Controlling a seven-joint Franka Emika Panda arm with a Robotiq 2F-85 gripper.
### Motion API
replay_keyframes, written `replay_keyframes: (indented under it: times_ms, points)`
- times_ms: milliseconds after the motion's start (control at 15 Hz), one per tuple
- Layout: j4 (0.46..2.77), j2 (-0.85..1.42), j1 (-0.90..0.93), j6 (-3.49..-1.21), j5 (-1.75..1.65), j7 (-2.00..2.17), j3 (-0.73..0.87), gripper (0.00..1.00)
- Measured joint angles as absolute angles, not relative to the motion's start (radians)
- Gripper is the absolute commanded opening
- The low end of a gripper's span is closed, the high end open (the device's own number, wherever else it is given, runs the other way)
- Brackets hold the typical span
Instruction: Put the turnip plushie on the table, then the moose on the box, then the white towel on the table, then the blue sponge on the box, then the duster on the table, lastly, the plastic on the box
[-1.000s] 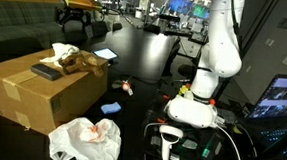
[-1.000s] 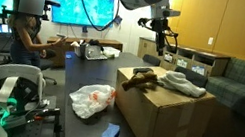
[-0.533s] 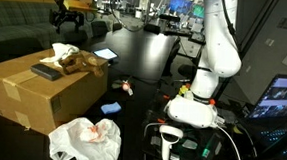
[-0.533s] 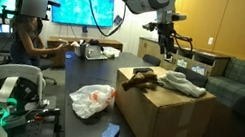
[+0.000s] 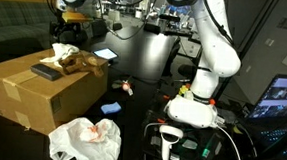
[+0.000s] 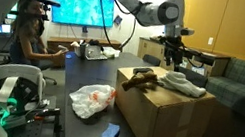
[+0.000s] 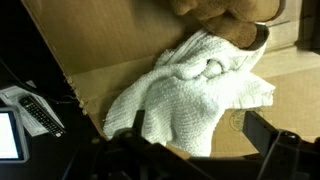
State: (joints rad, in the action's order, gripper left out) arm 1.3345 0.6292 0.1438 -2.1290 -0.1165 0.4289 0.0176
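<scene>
- End effector (image 5: pixel 69 25) is held above the far end of the box (image 5: pixel 37 96), with nothing between its fingers; the jaws are spread wide, as is seen in the wrist view, where the two dark fingers (image 7: pixel 268 140) stand well apart over the cloth.
- White towel (image 7: pixel 195 90) is found crumpled on the box top, directly under the end effector (image 7: pixel 195 135); it is also seen in both exterior views (image 5: pixel 57 53) (image 6: pixel 185 85).
- Moose (image 6: pixel 141 78) is lying on the box top (image 6: pixel 169 122), touching the towel on one side.
- Duster (image 5: pixel 46 71) is laid flat on the box top, near the edge facing the open worktop.
- Turnip plushie (image 5: pixel 126 87) is resting on the worktop (image 5: pixel 150 60), near the side of the box but apart from it.
- Blue sponge (image 5: pixel 112 108) is placed on the worktop, close beside the box.
- Plastic (image 5: pixel 85 142) is bunched on the worktop just beside a corner of the box; it is also seen in an exterior view (image 6: pixel 92 99).
</scene>
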Motion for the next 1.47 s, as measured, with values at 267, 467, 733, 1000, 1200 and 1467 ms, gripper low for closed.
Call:
replay_keyframes:
  times_ms: [267,467,733,1000,1200,1467]
  points:
    - [1.246,0.717,0.14,-2.101,-0.117,0.409,0.035,1.0]
    - [1.188,0.771,0.131,-2.08,-0.116,0.391,0.036,1.0]
    - [1.123,0.831,0.123,-2.043,-0.115,0.36,0.036,1.0]
    - [1.077,0.875,0.121,-2.013,-0.11,0.321,0.031,1.0]
    - [1.048,0.902,0.121,-1.988,-0.108,0.293,0.027,0.68]
    - [1.011,0.919,0.121,-1.956,-0.1,0.269,0.022,0.35]
